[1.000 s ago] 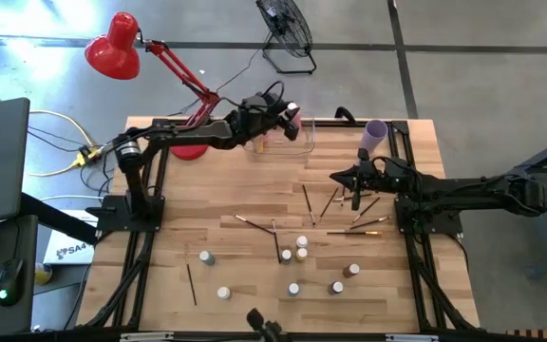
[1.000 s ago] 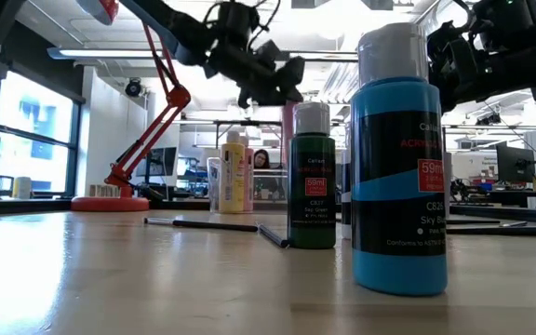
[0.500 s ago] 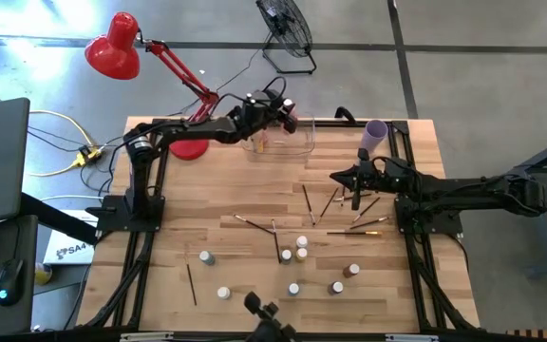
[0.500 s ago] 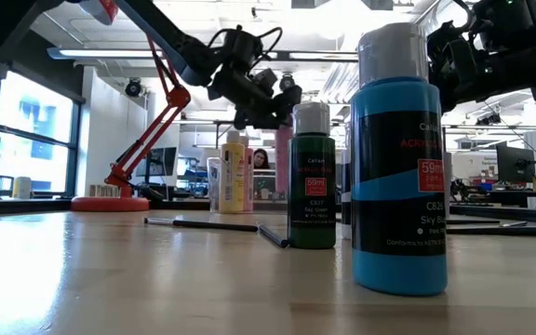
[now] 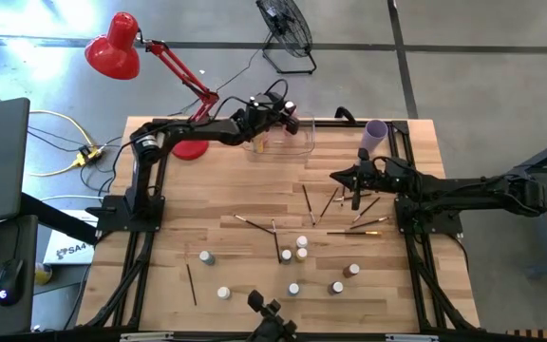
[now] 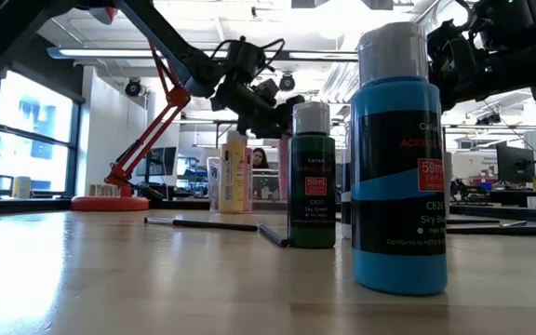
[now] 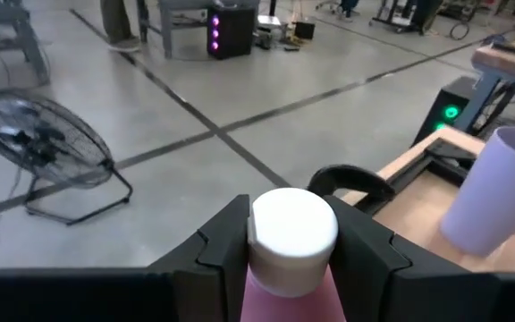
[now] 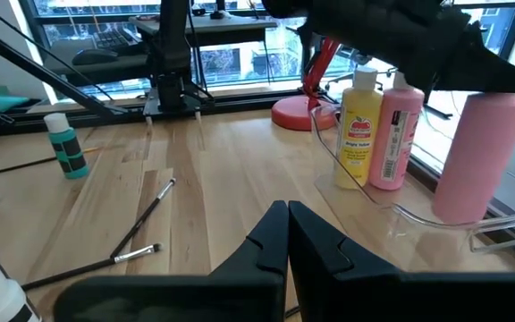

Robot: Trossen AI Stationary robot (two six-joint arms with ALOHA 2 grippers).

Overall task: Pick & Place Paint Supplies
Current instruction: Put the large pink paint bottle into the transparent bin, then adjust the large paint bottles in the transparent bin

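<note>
Left gripper: your left gripper (image 7: 289, 259) pinches a pink bottle (image 8: 479, 154) below its white cap, held over the clear bin (image 5: 297, 140) at the bench's (image 5: 235, 190) far edge.
In the bin: you have a yellow bottle (image 8: 358, 131) and a second pink bottle (image 8: 393, 136) standing side by side.
Right gripper: your right gripper (image 8: 286, 234) hangs pressed together and empty above the scattered paintbrushes (image 5: 305, 200).
Still out: small white-capped bottles (image 5: 301, 243) on the near half.

The high view looks straight down on the table (image 5: 254, 195); the low view faces level across it; both apparently share the red lamp (image 5: 114, 46).
</note>
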